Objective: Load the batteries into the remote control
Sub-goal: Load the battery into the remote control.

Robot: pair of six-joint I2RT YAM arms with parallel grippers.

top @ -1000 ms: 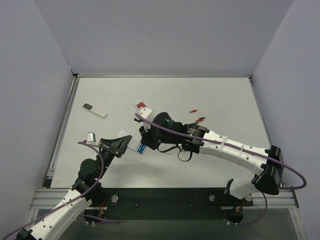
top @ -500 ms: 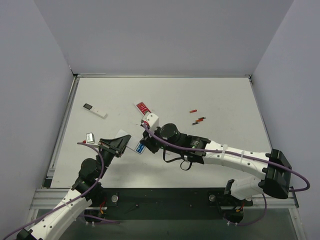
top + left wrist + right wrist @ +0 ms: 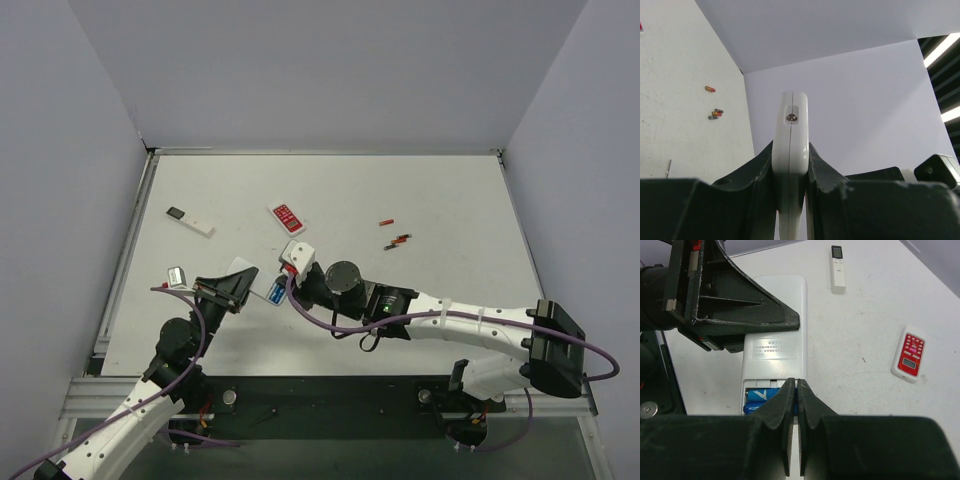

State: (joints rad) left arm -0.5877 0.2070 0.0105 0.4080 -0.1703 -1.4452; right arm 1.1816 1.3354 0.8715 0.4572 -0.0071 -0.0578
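Observation:
The remote control (image 3: 251, 274) lies back up, white, with my left gripper (image 3: 233, 290) shut on its left edge. In the left wrist view its thin edge (image 3: 790, 130) stands clamped between both jaws. The right wrist view shows its open battery bay, with two blue batteries (image 3: 759, 401) lying side by side in it. My right gripper (image 3: 794, 384) is shut on nothing, its tips over the right end of those batteries. From above, the batteries (image 3: 278, 293) show as a blue patch beside the right gripper (image 3: 288, 290).
A slim white stick remote (image 3: 190, 221) lies at the far left and a red-faced remote (image 3: 288, 217) behind the grippers. Loose red cells (image 3: 386, 222) and a small cluster of cells (image 3: 398, 240) lie to the right. Grey walls enclose the table.
The right wrist has swung back toward the near edge, uncovering the red-faced remote. Its shut tips stay at the battery bay. The left gripper and remote shifted slightly left.

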